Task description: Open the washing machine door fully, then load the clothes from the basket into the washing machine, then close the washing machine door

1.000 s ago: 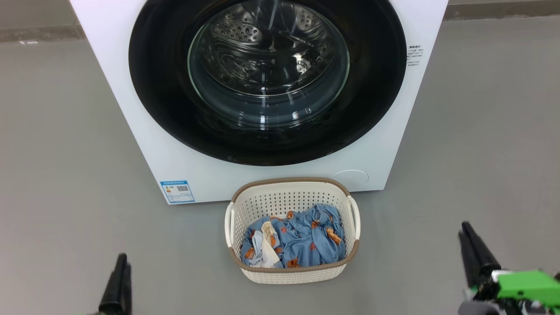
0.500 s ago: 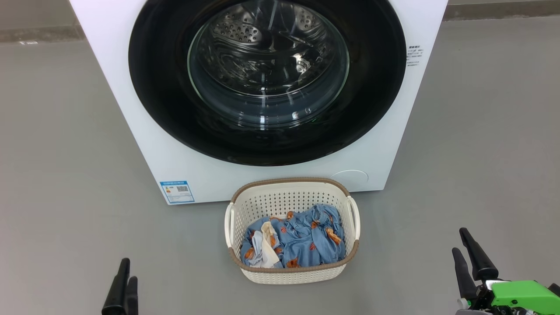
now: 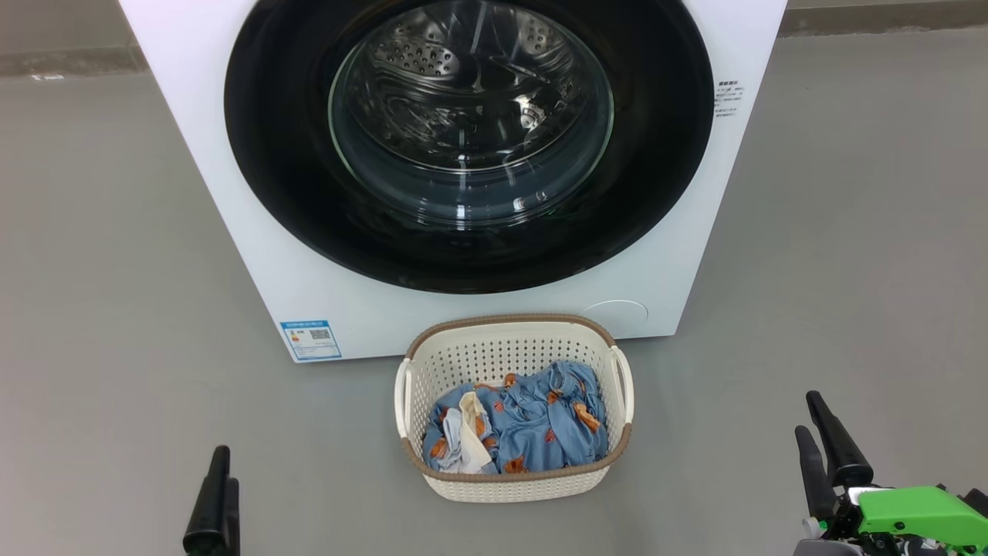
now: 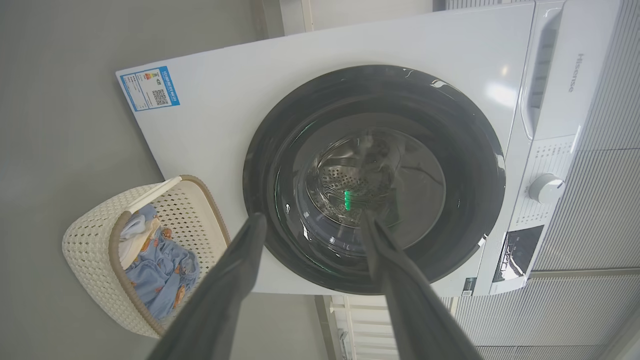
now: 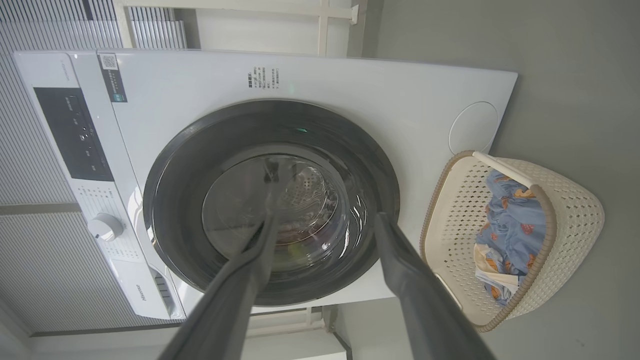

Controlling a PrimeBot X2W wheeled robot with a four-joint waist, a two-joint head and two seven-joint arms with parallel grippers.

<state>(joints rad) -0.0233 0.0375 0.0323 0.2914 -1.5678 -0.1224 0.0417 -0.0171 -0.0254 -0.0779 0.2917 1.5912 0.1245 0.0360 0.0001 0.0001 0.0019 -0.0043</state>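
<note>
Machine (image 3: 231, 193): white front-loader, standing on the grey floor (image 3: 100, 270); in the head view its front fills the top middle.
Door (image 3: 270, 154): round, glossy black, shut flat against the machine's front. The steel drum (image 3: 432, 54) shows through the glass bowl at its centre.
Basket (image 3: 509, 318): cream with a brown rim, upright on the floor just before the machine, below the door's lower edge. Whether it touches the machine I cannot tell.
Clothes (image 3: 532, 432): light-blue cloth with orange prints, bunched in the bottom of the basket, with a white and cream piece at its left side. Nothing hangs over the rim.
Left gripper (image 3: 227, 465): low at the lower left of the head view, well apart from the basket. In the left wrist view (image 4: 312, 216) its fingers stand spread, nothing between them, pointing at the door.
Right gripper (image 3: 807, 411): low at the lower right, well apart from the basket, with a green part (image 3: 915, 513) behind the fingers. In the right wrist view (image 5: 327, 215) the fingers are likewise spread and empty, aimed at the door.
Label (image 3: 310, 340): small blue sticker on the machine's lower front corner, left of the basket.
Flap (image 3: 617, 315): round white cover low on the machine's front, just above the basket's right end.
Dial (image 4: 546, 188): white knob on the panel above the door.
</note>
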